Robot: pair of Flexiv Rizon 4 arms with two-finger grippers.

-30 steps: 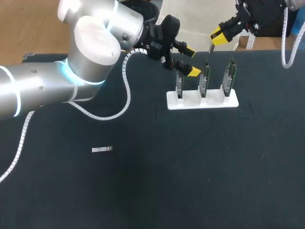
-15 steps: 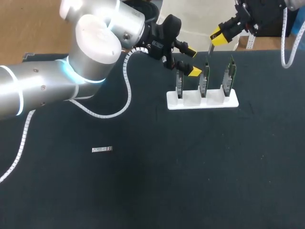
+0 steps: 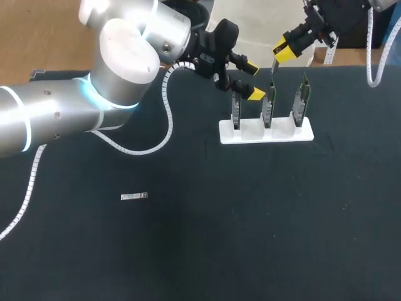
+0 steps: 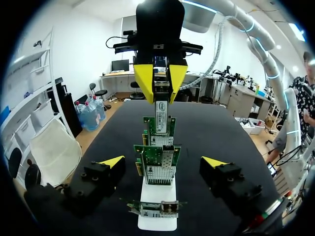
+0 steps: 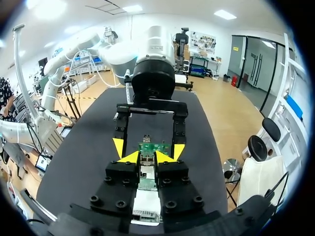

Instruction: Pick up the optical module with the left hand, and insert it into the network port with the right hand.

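The white holder (image 3: 250,133) is standing on the dark worktop (image 3: 250,219) and is carrying three green network cards (image 3: 268,108) upright in a row. The left arm (image 3: 56,119) is ending at the holder's left end. There the left jaws are standing wide apart, with both yellow tips reaching past the end card (image 4: 157,164), and neither tip is touching it. The right arm (image 3: 341,22) is hanging behind the holder, on its far side. The right jaws are clamped on a silver optical module (image 4: 161,110), with their yellow tips pressing it from both sides. This module is pointing downward, just above the middle card of the holder, and I cannot tell if it is touching the card. In the right wrist view the two tips are sitting close together, with the holder and its cards directly under them. A second module (image 3: 135,196) is lying flat on the worktop, well apart from the holder, toward the left arm's side and nearer to the robot. Nothing is touching it.
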